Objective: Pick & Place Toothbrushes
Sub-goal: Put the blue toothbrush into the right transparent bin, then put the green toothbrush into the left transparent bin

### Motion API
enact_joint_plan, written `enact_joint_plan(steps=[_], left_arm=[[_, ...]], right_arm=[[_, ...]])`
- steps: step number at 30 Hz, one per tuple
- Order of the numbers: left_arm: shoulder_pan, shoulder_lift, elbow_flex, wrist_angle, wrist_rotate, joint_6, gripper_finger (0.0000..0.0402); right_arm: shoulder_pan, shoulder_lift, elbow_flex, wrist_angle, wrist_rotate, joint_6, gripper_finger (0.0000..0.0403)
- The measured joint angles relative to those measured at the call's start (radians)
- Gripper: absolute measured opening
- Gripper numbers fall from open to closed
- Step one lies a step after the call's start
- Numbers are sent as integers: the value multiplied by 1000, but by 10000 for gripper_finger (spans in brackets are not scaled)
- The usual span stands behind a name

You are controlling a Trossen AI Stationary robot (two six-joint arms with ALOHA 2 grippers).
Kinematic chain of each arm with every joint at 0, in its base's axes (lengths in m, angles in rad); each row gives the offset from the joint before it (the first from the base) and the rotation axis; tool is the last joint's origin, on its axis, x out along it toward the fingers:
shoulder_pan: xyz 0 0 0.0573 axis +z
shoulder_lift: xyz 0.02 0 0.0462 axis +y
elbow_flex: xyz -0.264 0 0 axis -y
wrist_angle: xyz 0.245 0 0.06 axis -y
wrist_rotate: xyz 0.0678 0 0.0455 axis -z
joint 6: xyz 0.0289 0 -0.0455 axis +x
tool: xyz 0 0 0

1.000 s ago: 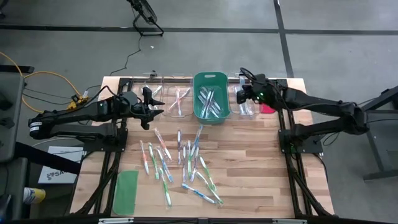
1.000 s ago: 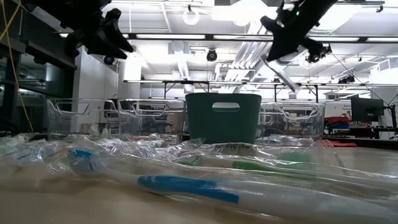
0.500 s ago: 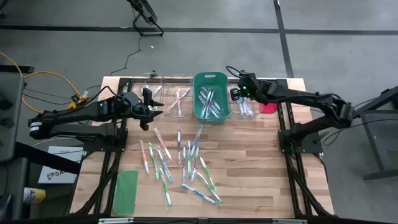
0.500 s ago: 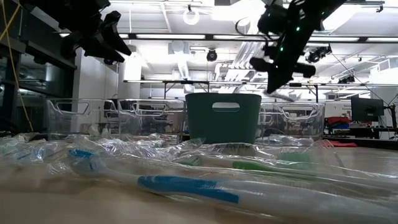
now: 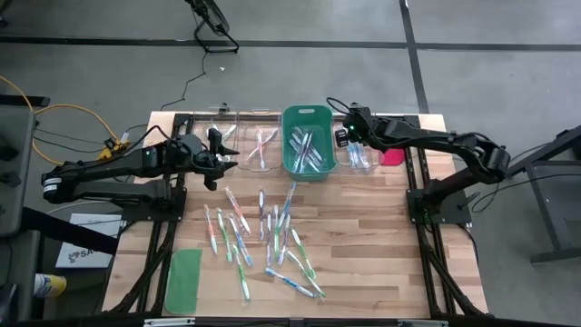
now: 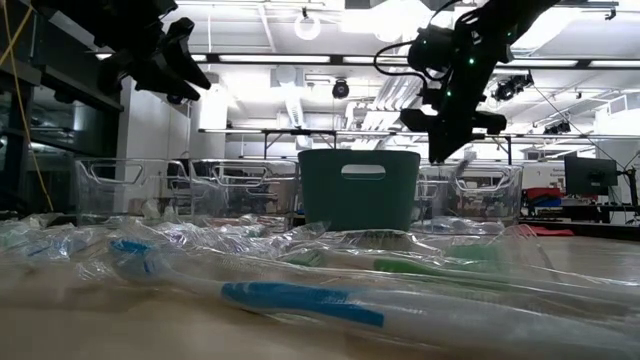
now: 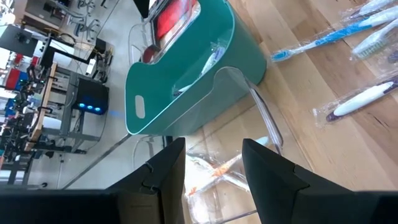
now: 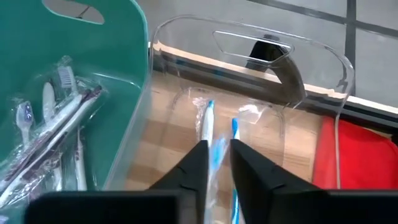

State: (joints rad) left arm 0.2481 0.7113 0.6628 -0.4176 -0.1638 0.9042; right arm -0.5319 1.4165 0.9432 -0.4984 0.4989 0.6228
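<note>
Many wrapped toothbrushes (image 5: 263, 238) with blue, green and pink accents lie loose on the wooden table. My right gripper (image 5: 342, 138) is over the right clear bin (image 5: 360, 156), just right of the green bin (image 5: 309, 113), and is opening to let go of a blue toothbrush (image 8: 209, 130). In the low view my right gripper (image 6: 447, 135) is just above the bin's rim. My left gripper (image 5: 221, 154) is open and empty, held high beside the left clear bins (image 5: 259, 145). In the left wrist view my left gripper (image 7: 214, 186) looks down on a clear bin. My right gripper lets go of a blue toothbrush in a clear wrapper (image 8: 211, 149), parting its two fingers. The fingers come from above, slanting down. The toothbrush lies in the clear bin below the gripper.
The green bin holds several toothbrushes (image 8: 53, 134). Another blue toothbrush (image 8: 235, 127) lies in the right clear bin. A red lid (image 5: 391, 158) lies right of that bin. A green lid (image 5: 184, 280) lies at the near left. The left clear bin holds pink toothbrushes (image 5: 261, 143).
My right gripper has gone down toward the right clear bin and a little toward the table's left edge, carrying the toothbrush. The toothbrush, which slanted out below the gripper, now lies in the bin.
</note>
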Motion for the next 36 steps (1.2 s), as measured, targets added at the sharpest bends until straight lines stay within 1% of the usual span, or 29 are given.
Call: enact_joint_plan(steps=[5,8,12,16,21,24,30,36], left_arm=[[0,0,0,-5,0,-5,155],[0,0,0,-5,0,-5,155],[0,0,0,-5,0,-5,155],[0,0,0,-5,0,-17,155],[0,0,-1,-5,0,-19,155],[0,0,-1,-5,0,-19,155],[0,0,-1,-4,0,-19,155],[0,0,-1,-4,0,-19,155]], right_arm=[[-4,-1,0,-1,-3,0,127],[2,-28,0,-13,-45,0,149],[21,-96,0,-20,-118,1,160],[73,-185,0,-21,-231,11,156],[211,-247,0,-22,-329,22,152],[320,-252,0,-21,-332,61,152],[546,-188,0,-18,-258,163,152],[752,-60,0,15,-149,160,152]])
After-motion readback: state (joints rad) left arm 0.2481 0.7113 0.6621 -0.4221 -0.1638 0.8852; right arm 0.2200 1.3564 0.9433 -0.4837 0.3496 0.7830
